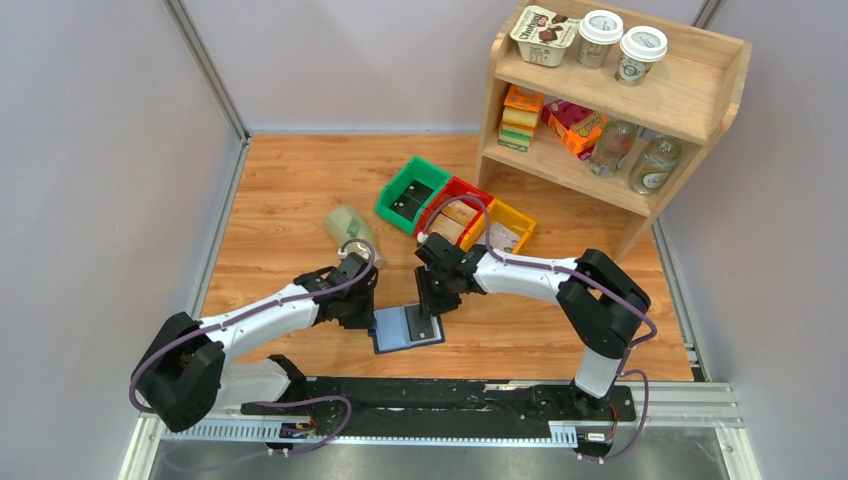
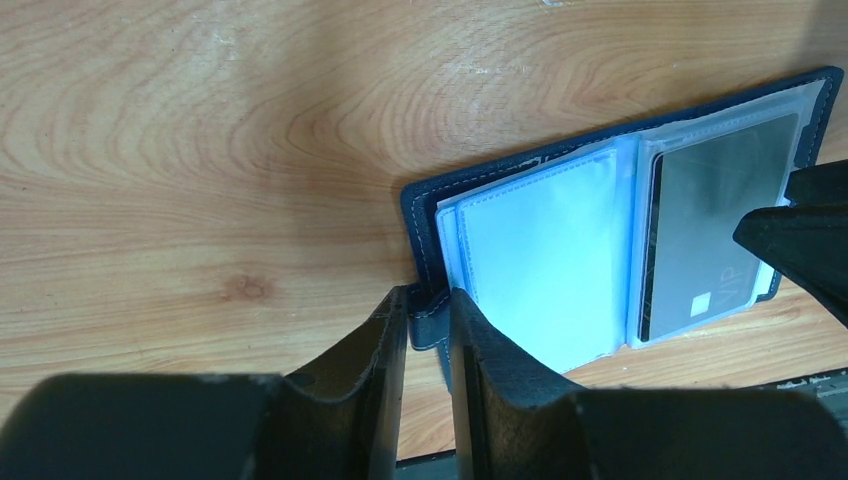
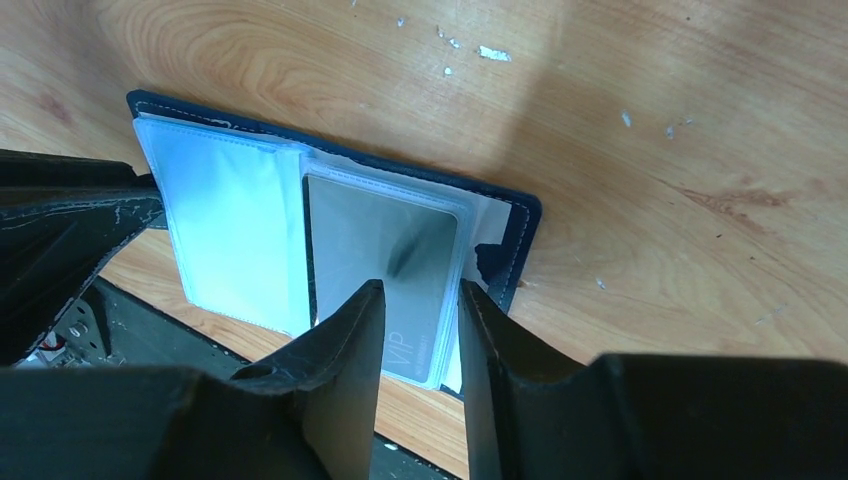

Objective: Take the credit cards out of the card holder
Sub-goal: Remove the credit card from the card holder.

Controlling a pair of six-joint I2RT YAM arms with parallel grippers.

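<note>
One card holder (one card)

A small dark navy folding card holder lies open on the light wooden table. The left gripper meets its 9 o'clock edge; the right gripper is over its 3 o'clock half.

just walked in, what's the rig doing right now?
The card holder lies open on the table close to the arm bases. The left gripper is pinching the snap tab on the holder's left edge. The right gripper has its fingers straddling the outer edge of a dark grey card marked VIP. The card is not yet out, and whether it's actually gripped is unclear.
</note>
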